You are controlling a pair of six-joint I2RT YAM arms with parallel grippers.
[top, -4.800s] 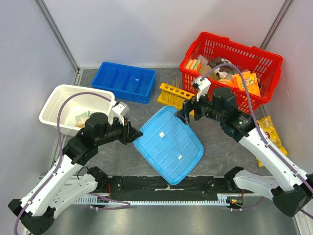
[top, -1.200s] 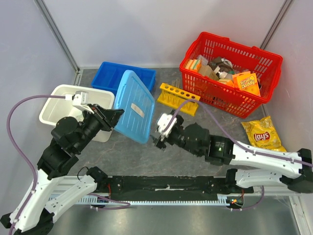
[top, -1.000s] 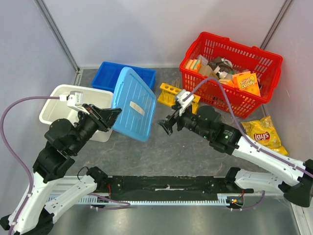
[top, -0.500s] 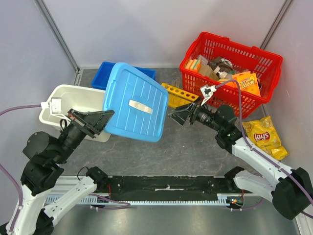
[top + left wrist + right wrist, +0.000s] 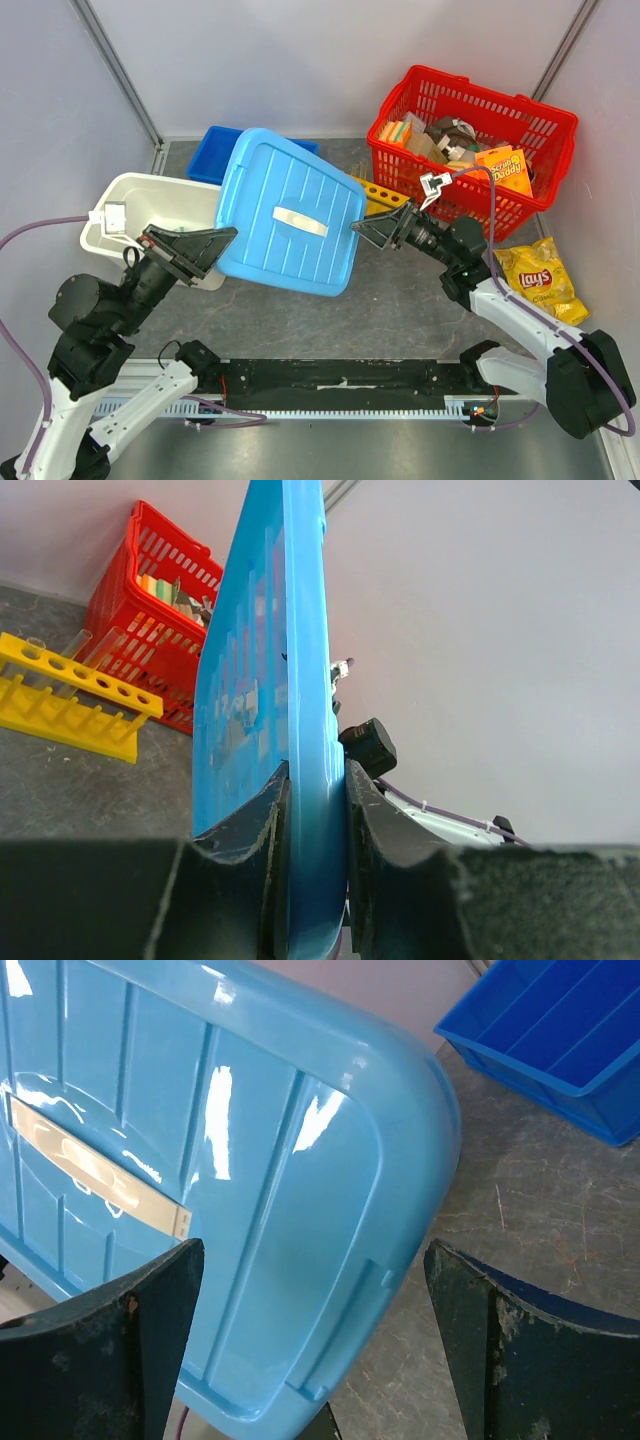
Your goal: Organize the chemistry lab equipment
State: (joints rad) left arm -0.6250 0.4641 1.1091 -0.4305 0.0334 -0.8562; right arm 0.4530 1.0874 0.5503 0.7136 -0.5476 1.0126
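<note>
My left gripper [image 5: 218, 240] is shut on the edge of a light-blue bin lid [image 5: 290, 225] and holds it off the table, top face and tan label up. In the left wrist view the lid [image 5: 265, 680] stands edge-on, pinched between both fingers. My right gripper [image 5: 375, 230] is open just off the lid's right edge; its wrist view shows the lid's corner [image 5: 300, 1260] in front of the spread fingers, untouched. The yellow test-tube rack [image 5: 380, 197] lies behind the lid, mostly hidden. In the left wrist view the rack [image 5: 70, 690] has thin clear tubes [image 5: 105, 643] leaning in it.
A white bin [image 5: 140, 205] stands open at the left, under the lid's left edge. A dark blue divided tray [image 5: 212, 150] sits at the back. A red basket [image 5: 470, 140] of sponge packs and boxes is at the back right, with a yellow chip bag [image 5: 540, 275] in front of it.
The left arm has lifted the lid higher and moved it slightly left, turning its top face upward. The right gripper has turned almost in place and now points at the lid's right edge.
</note>
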